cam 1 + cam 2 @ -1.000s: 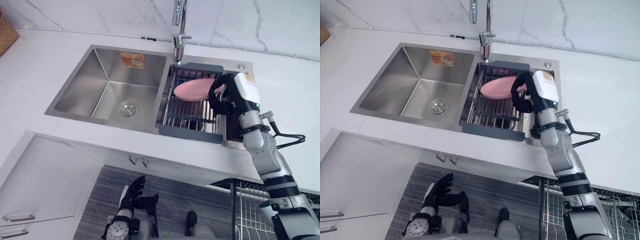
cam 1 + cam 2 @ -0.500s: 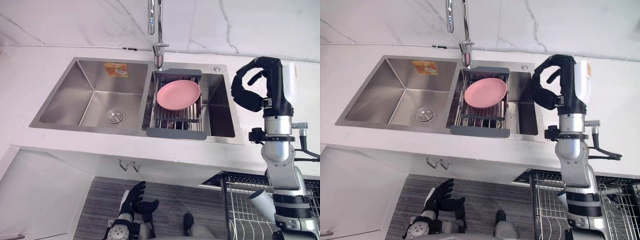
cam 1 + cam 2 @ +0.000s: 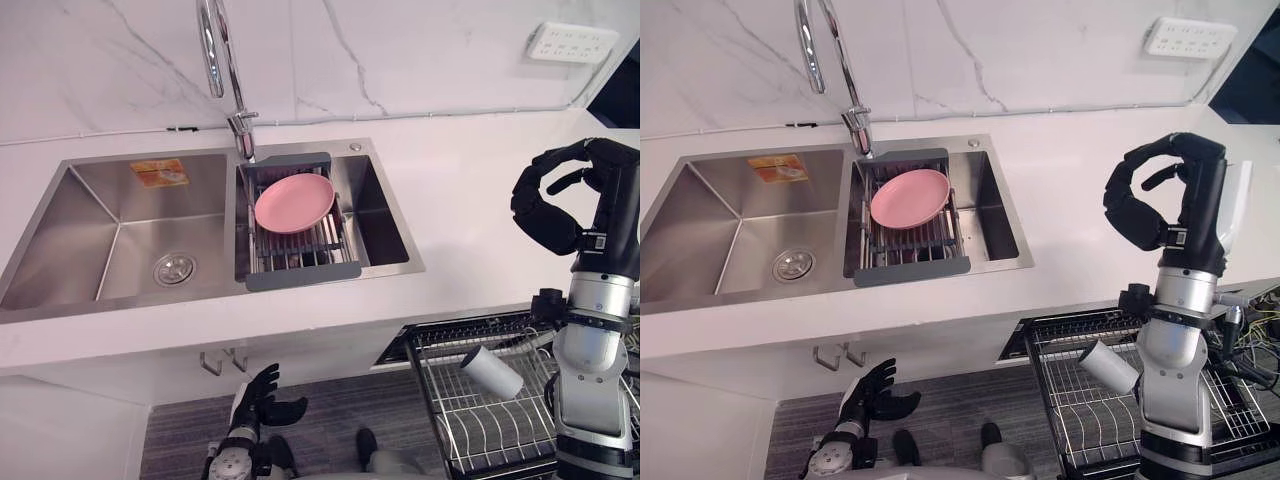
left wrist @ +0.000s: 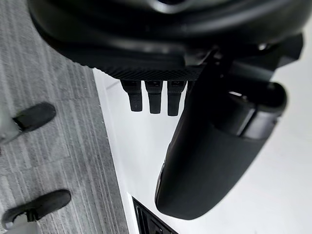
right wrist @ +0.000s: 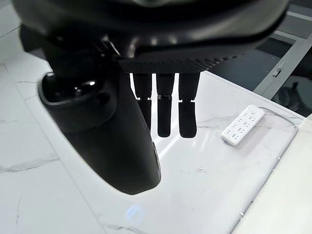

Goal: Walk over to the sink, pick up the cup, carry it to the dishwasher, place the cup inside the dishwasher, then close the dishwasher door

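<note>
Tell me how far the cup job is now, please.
Done, it seems: the pale grey cylindrical cup lies on its side in the pulled-out wire dishwasher rack. In hand: nothing; the dark right hand is curled empty above the white counter, the left hand hangs low. Left: closing the dishwasher.

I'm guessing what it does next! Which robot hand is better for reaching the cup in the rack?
Probably right. The right robot hand is raised on the same side as the rack holding the cup. The left robot hand hangs low near the floor, farther from it.
</note>
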Robot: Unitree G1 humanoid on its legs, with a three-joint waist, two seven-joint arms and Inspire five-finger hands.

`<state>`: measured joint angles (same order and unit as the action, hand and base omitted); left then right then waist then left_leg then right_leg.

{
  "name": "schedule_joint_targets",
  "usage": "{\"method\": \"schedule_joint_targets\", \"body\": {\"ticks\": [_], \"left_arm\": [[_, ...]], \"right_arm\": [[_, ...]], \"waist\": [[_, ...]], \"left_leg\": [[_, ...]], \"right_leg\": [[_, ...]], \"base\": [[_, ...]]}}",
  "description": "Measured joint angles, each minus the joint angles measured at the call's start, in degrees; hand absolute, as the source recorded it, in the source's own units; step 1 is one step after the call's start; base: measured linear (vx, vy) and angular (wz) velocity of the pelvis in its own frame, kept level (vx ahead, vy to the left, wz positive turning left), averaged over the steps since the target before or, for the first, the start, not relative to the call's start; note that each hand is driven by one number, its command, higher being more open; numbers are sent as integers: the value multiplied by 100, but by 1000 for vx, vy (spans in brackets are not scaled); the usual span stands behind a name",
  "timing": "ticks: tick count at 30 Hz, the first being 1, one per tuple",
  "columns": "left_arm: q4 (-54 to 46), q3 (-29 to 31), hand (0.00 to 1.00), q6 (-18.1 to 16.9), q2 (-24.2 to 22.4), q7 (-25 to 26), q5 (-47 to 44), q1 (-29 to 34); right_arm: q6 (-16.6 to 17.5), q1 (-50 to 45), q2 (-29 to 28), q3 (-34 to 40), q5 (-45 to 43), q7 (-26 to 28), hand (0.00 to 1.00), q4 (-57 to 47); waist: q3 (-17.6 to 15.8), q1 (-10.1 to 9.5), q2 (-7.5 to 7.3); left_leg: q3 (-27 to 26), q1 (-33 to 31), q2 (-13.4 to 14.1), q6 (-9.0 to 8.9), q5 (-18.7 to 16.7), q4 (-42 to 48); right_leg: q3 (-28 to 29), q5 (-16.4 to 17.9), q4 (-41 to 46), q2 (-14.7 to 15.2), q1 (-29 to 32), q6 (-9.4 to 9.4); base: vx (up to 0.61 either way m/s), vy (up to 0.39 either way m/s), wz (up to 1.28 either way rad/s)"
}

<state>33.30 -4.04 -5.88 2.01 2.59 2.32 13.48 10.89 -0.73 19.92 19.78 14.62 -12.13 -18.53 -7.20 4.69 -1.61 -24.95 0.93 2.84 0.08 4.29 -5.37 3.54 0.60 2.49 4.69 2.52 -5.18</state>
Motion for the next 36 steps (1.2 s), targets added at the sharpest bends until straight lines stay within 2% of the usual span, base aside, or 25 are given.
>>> {"method": "schedule_joint_targets", "body": {"ticks": [7,20,21,29,36], "left_arm": [[113,-87,90,0,21,-11,5,88],[281,-334,90,-1,188,-49,108,107],[289,-484,90,-1,268,-52,110,42],[301,-414,90,-1,255,-30,93,40],[346,-46,90,12,234,157,-236,43]], "right_arm": [[1,-14,1,-86,-1,238,90,2],[25,-120,40,-1089,0,726,90,456],[25,228,230,-1634,3,825,90,788],[17,238,230,-1631,22,773,90,949],[-241,315,238,-1606,133,462,90,1558]], "waist": [[66,-5,28],[150,-80,22],[213,-227,-75],[215,-226,-73],[216,-309,-72]], "left_leg": [[-7,-2,6,-24,-17,-1],[151,-15,-8,-19,-13,-3],[328,-49,-17,21,26,-3],[296,-37,8,23,31,10],[353,57,162,-40,38,140]], "right_leg": [[-5,-23,-41,5,-5,1],[-172,-51,-100,34,-104,42],[-350,-51,-154,48,-188,44],[-402,-42,-187,45,-215,57],[-1181,-21,-188,107,-404,92]], "base": [[-6,-3,-2],[14,-2,6],[0,0,0],[0,0,0],[12,-17,2]]}}
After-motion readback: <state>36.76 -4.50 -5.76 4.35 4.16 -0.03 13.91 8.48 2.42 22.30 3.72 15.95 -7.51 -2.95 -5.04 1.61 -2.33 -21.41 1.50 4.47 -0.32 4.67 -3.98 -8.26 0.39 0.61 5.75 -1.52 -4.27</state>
